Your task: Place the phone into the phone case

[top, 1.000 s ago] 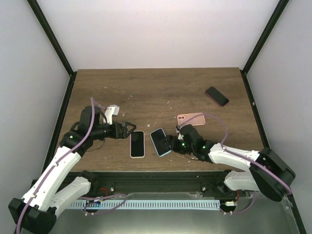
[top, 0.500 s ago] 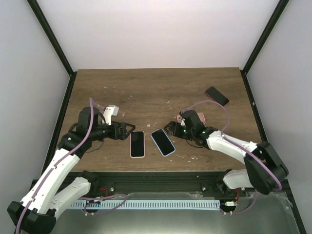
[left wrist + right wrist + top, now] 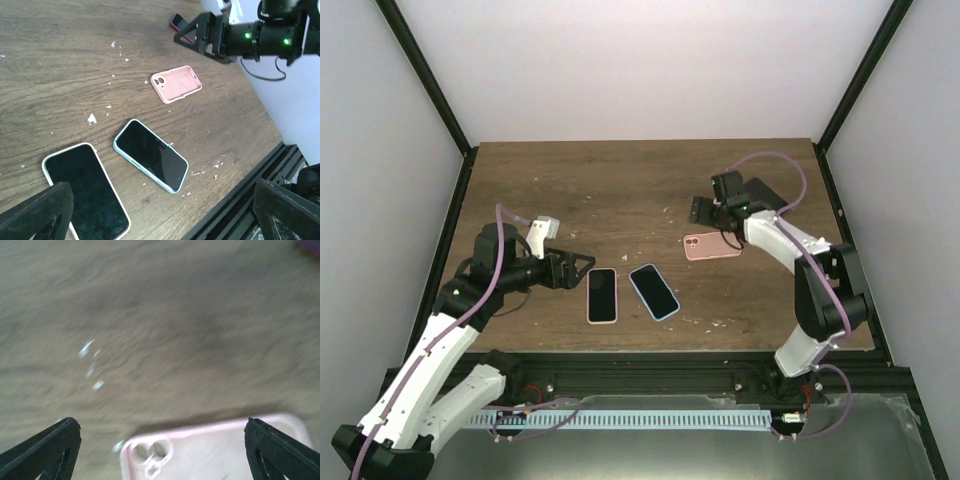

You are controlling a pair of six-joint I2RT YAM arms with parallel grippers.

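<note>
Lying flat, blue-rimmed phone (image 3: 653,291), white-rimmed phone (image 3: 602,295) beside, pink case (image 3: 711,246) near

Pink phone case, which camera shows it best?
Left wrist view: the pink case lies whole, sharp and close. Top view shows it whole but small; right wrist view cuts it off, blurred.

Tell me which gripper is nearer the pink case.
Right. The right gripper hovers just beyond the far edge of the pink case; the left gripper sits well to its left, by the white-rimmed phone.
</note>
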